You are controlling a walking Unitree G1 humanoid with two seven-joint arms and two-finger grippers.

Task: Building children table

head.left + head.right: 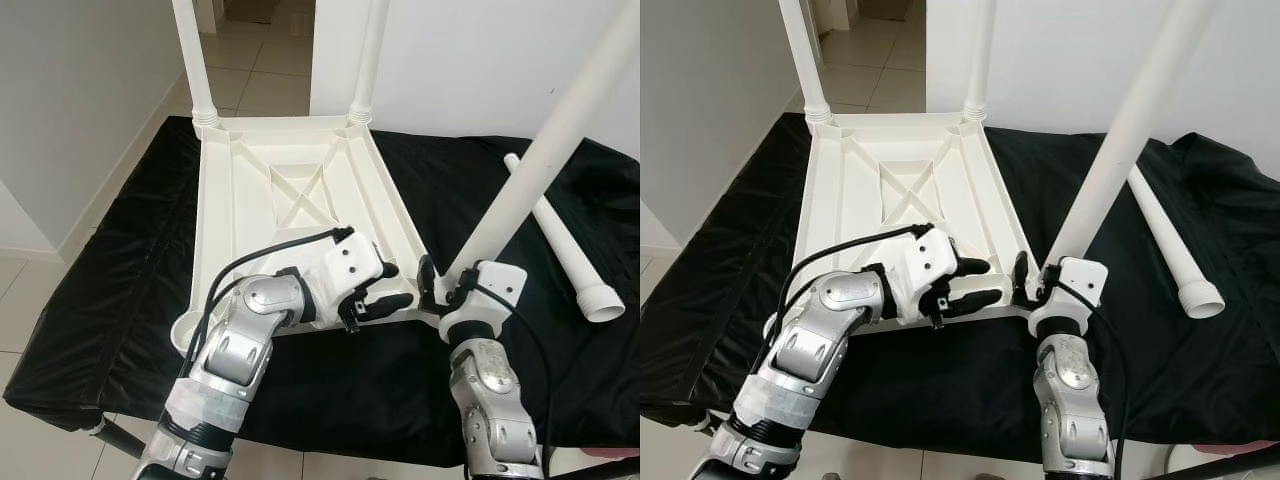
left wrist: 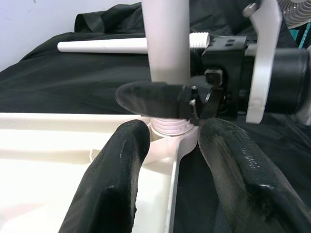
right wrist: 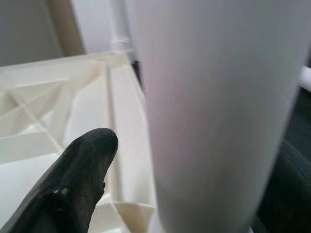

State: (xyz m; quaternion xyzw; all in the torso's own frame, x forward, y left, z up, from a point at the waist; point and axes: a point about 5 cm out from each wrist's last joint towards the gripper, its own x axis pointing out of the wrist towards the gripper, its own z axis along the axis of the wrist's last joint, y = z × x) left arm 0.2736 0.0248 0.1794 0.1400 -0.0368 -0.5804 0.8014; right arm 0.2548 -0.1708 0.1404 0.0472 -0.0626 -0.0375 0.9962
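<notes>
Looking down through the head camera, I am seeing the white children's table [image 1: 300,190] lying upside down on a counter draped in black cloth [image 1: 120,290], occupying the upper centre of the frame. Two legs [image 1: 193,60] are standing upright in the far corner sockets at the top of the frame. A third leg [image 1: 540,165] is rising diagonally from the table's near right corner toward the upper right. A fourth leg [image 1: 565,240] is lying loose on the cloth at the right, well apart from the table.

The right gripper [image 1: 440,290] is sitting at the lower centre-right, its jaws open around the base of the third leg just above the corner socket; in the right wrist view the leg [image 3: 214,111] is lying between the two black fingers [image 3: 73,184].

The left gripper [image 1: 965,285] is hovering at the table's near edge, just left of that socket. Its jaws are standing spread, pinching nothing; in the left wrist view its fingers [image 2: 112,184] are flanking the threaded leg base [image 2: 167,127].
</notes>
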